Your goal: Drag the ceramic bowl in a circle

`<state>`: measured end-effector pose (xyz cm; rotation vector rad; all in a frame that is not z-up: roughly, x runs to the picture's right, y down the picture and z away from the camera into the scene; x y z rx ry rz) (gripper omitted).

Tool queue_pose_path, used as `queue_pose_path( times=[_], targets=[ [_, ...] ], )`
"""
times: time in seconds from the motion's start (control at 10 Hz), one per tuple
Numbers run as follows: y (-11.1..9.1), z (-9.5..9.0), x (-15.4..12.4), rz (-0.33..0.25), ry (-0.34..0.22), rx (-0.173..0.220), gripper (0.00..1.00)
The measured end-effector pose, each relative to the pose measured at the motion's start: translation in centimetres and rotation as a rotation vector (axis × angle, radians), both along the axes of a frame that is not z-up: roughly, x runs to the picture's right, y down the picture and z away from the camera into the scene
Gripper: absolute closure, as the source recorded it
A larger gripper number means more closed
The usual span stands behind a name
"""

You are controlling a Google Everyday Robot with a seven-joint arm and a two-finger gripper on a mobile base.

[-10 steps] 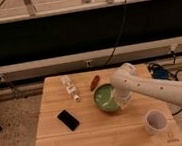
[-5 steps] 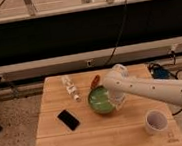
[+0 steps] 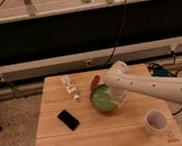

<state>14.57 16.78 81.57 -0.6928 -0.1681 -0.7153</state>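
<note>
Five items on the wooden worktop (image 3: 58,142), listed left to right. Black phone (image 3: 68,119) lies flat, left of centre, toward the front-left part, angled diagonally. Clear plastic bottle (image 3: 69,87) lies on its side nearer the back edge, left of centre, cap end pointing toward the front; contents not discernible. Small reddish-brown object (image 3: 95,81) sits just behind the bowl near the back edge, identity unclear. Ceramic bowl (image 3: 103,98) is about mid-worktop, slightly right of centre, green glaze with pale streaks inside, darker rim; nothing can be made out inside apart from the glaze. Gripper (image 3: 119,100) is down at the bowl's right rim, touching or overlapping it; white arm (image 3: 157,86) comes in from the right side, over the worktop's right edge. The jaws are shut; cannot tell whether they are pinching the rim. White cup (image 3: 155,121) stands upright near the front-right corner, well apart from the bowl, purplish inside, contents not discernible. Blue object (image 3: 157,71) with cables on the floor beyond the back-right corner.
</note>
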Motion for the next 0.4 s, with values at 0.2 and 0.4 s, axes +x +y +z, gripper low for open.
queue_pose_path(
  times=[0.2,0.4],
  targets=[
    [0.03,0.01,0.87,-0.006,0.001,-0.001,1.0],
    [-0.14,-0.23,0.79,-0.001,0.004,-0.003,1.0]
  ],
)
